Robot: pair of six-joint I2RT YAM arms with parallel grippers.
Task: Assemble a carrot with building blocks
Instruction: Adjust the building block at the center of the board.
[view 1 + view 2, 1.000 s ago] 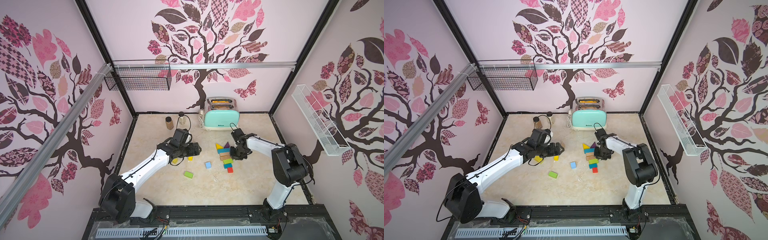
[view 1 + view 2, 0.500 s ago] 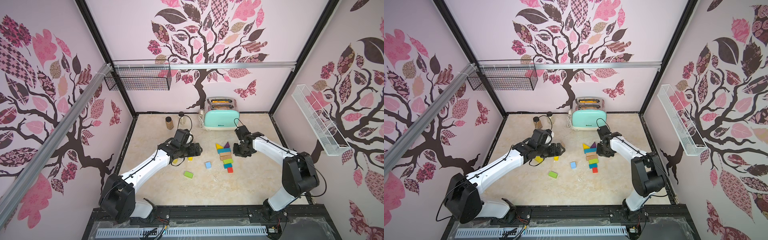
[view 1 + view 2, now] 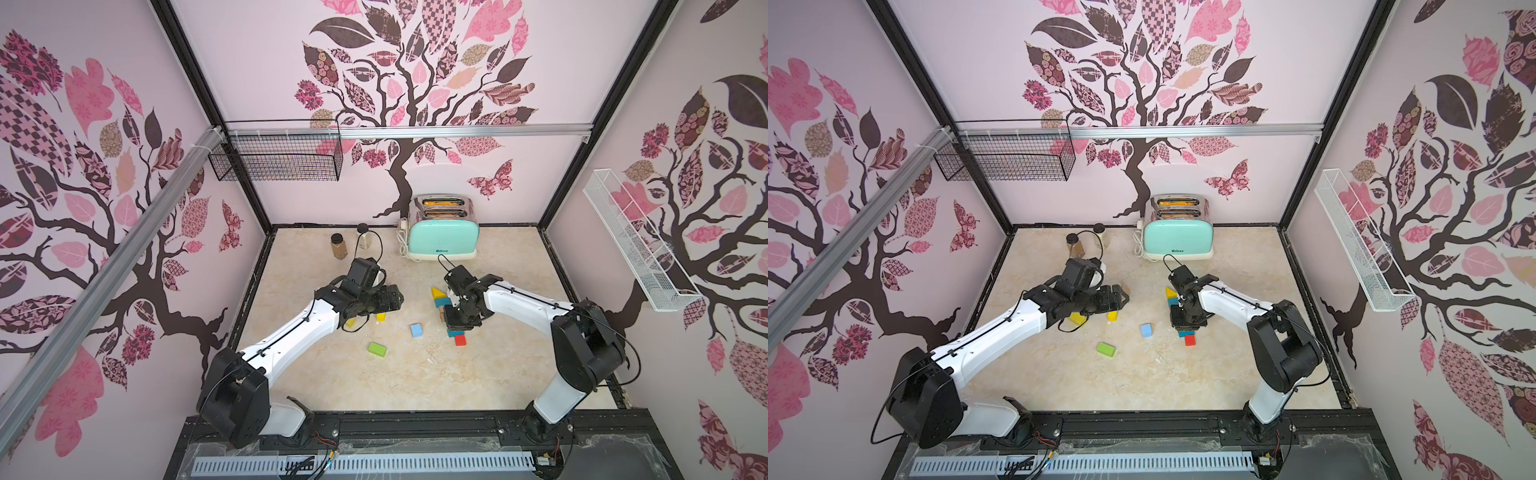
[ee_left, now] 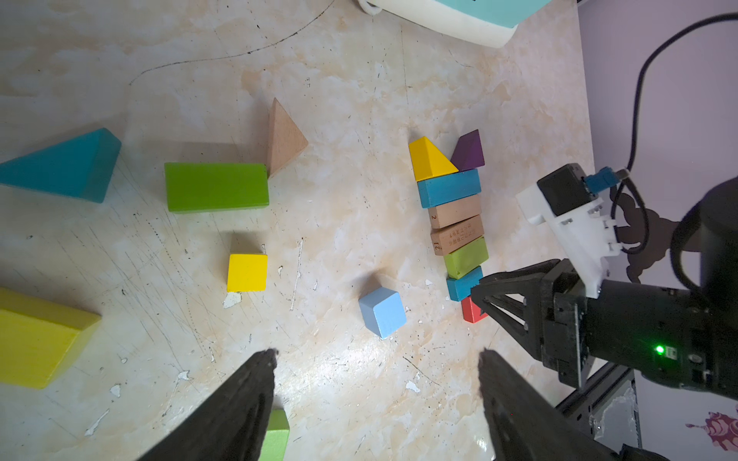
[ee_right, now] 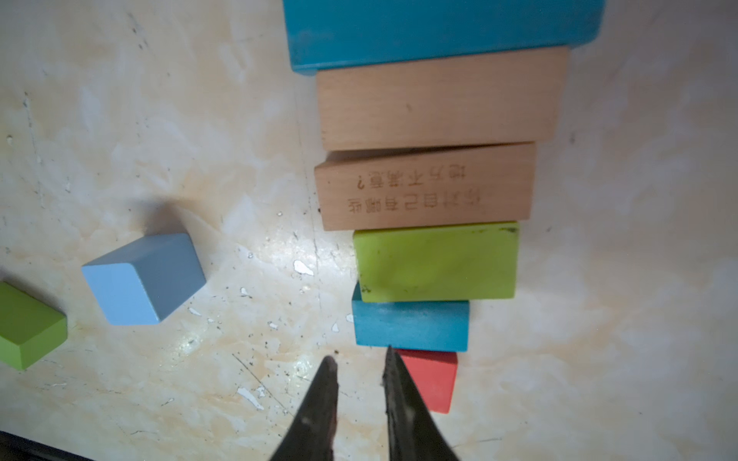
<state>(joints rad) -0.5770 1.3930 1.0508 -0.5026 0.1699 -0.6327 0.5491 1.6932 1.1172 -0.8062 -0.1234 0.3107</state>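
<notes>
The building blocks form a flat row on the floor: yellow wedge [image 4: 429,159], purple wedge [image 4: 469,151], teal bar [image 5: 439,32], two tan bars [image 5: 439,99], green bar [image 5: 437,261], small teal block [image 5: 411,325] and red cube [image 5: 429,379]. My right gripper [image 5: 359,357] hovers over the red end, its jaws a narrow gap apart with only floor between them. My left gripper [image 4: 378,355] stands wide open and empty near the light blue cube [image 4: 381,313]. Loose pieces lie to the left: a yellow cube [image 4: 246,273], green bar [image 4: 215,186], tan wedge [image 4: 284,137] and teal wedge [image 4: 68,167].
A mint toaster [image 3: 442,243] and two spice jars [image 3: 338,246] stand along the back wall. A small green block [image 3: 377,349] lies toward the front. A big yellow block [image 4: 36,339] sits under the left arm. A wire basket [image 3: 276,156] hangs on the wall.
My right gripper has moved along the row of blocks from its back part toward the red cube end. The left arm has stayed still.
</notes>
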